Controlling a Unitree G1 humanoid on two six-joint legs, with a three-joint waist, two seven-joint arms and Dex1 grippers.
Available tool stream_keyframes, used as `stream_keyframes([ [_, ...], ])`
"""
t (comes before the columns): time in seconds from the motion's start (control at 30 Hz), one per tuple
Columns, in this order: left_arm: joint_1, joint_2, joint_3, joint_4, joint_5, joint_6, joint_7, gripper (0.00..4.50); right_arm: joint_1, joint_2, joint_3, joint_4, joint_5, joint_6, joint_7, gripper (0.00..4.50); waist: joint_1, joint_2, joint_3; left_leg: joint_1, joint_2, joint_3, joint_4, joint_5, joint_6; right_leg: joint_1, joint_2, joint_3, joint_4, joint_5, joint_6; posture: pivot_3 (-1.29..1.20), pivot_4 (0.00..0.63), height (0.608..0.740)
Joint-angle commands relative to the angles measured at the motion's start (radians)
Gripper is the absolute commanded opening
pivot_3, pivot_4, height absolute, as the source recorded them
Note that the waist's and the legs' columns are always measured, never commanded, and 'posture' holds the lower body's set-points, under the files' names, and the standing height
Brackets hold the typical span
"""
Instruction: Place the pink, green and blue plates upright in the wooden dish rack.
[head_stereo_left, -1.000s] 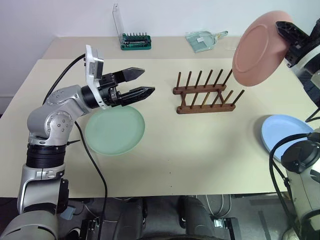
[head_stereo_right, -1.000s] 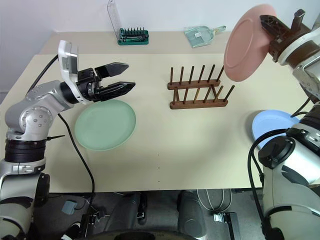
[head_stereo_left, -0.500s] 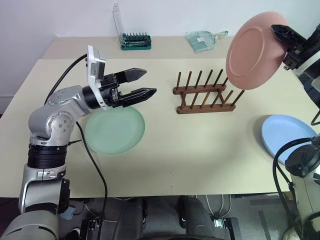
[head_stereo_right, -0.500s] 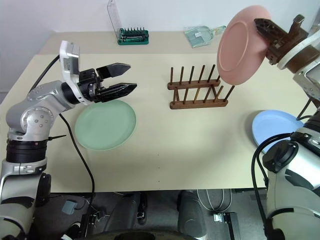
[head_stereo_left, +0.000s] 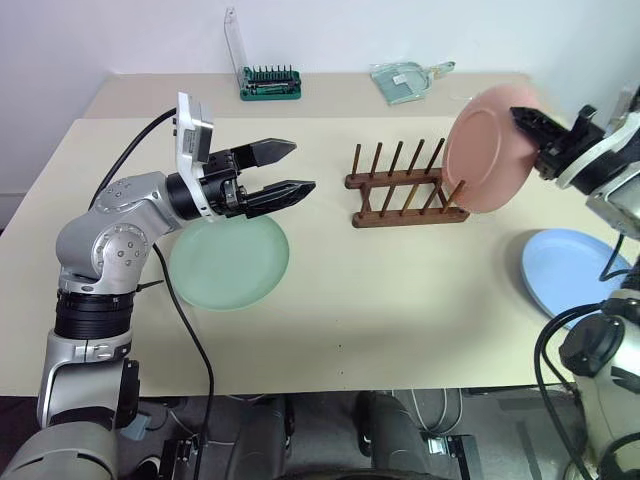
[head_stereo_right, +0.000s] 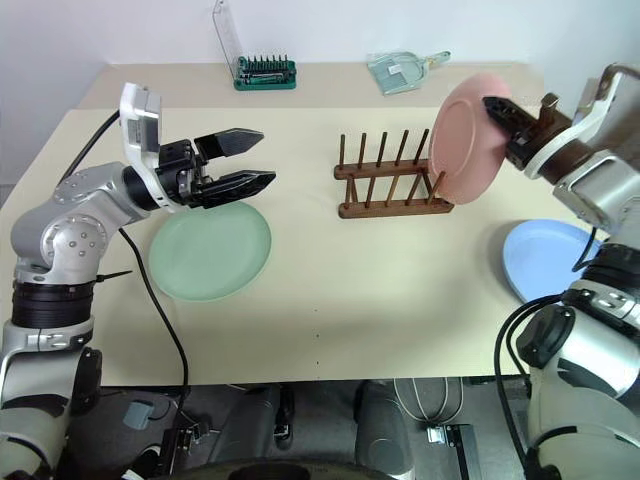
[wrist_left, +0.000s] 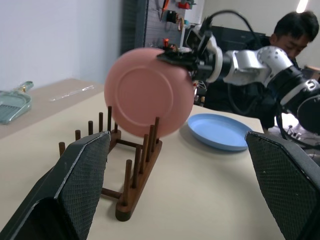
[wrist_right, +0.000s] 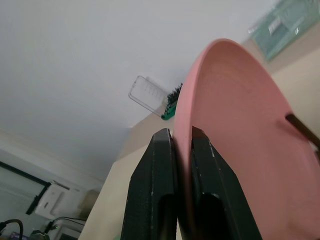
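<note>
1. Plates are round, shallow and smooth, with no shine.
2. Pink plate (head_stereo_left: 487, 148) stands on edge at the right end of the rack (head_stereo_left: 408, 187), its lower part among the end pegs. I cannot tell if it rests on the rails.
3. Right gripper (head_stereo_left: 527, 122) pinches the pink plate's top rim between two black fingers.
4. Rack is dark brown wood, two rails with thin round pegs, near the middle of the table (head_stereo_left: 380, 300), toward the far edge.
5. Green plate (head_stereo_left: 229, 261) lies flat toward the left edge of the table.
6. Left gripper (head_stereo_left: 290, 168) hangs above the green plate, fingers spread wide, holding nothing.
7. Blue plate (head_stereo_left: 572, 274) lies flat by the right edge.
8. Green case (head_stereo_left: 270, 81) with a clear lid sits at the far edge.
9. Left wrist view shows a person (wrist_left: 295, 30) behind the table.
10. Right wrist view shows the fingers (wrist_right: 155, 200) squeezing the pink rim up close.
</note>
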Motion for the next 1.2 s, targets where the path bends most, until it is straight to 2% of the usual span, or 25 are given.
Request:
stream_keyframes([
  [0.03, -0.001, 0.005, 0.022, -0.032, 0.005, 0.000, 0.002, 4.43, 0.013, 0.033, -0.034, -0.059, 0.022, -0.018, -0.039, 0.00, 0.000, 0.000, 0.000, 0.000, 0.000, 0.000, 0.000, 0.000, 0.000, 0.000, 0.000, 0.000, 0.000, 0.000, 0.000, 0.00, 0.150, 0.724],
  [0.37, 0.009, 0.000, 0.025, -0.036, 0.014, 0.003, 0.005, 4.43, 0.065, 0.134, -0.117, -0.233, 0.128, -0.033, -0.270, 0.00, 0.001, 0.000, 0.000, 0.000, 0.000, 0.000, 0.000, 0.000, 0.000, 0.000, 0.000, 0.000, 0.000, 0.000, 0.000, 0.00, 0.150, 0.724],
  [0.67, 0.007, -0.007, 0.017, -0.030, 0.023, 0.000, -0.006, 4.43, 0.056, 0.125, -0.093, -0.257, 0.179, -0.033, -0.318, 0.00, 0.001, 0.000, 0.000, 0.000, 0.000, 0.000, 0.000, 0.000, 0.000, 0.000, 0.000, 0.000, 0.000, 0.000, 0.000, 0.00, 0.150, 0.724],
  [0.77, 0.006, -0.007, 0.016, -0.029, 0.026, -0.002, -0.008, 4.50, 0.051, 0.104, -0.063, -0.236, 0.158, -0.034, -0.286, 1.02, 0.000, 0.000, 0.000, 0.000, 0.000, 0.000, 0.000, 0.000, 0.000, 0.000, 0.000, 0.000, 0.000, 0.000, 0.000, 0.00, 0.150, 0.724],
  [1.0, 0.007, -0.009, 0.018, -0.029, 0.030, -0.004, -0.008, 4.50, 0.022, 0.046, -0.018, -0.188, 0.078, -0.120, -0.178, 4.48, 0.001, 0.000, 0.000, 0.000, 0.000, 0.000, 0.000, 0.000, 0.000, 0.000, 0.000, 0.000, 0.000, 0.000, 0.000, 0.00, 0.150, 0.724],
  [1.2, 0.014, -0.008, 0.019, -0.029, 0.036, -0.007, -0.011, 4.50, -0.011, 0.007, -0.031, -0.183, 0.021, -0.299, -0.018, 4.48, 0.001, 0.000, 0.000, 0.000, 0.000, 0.000, 0.000, 0.000, 0.000, 0.000, 0.000, 0.000, -0.001, 0.000, 0.000, 0.00, 0.150, 0.724],
])
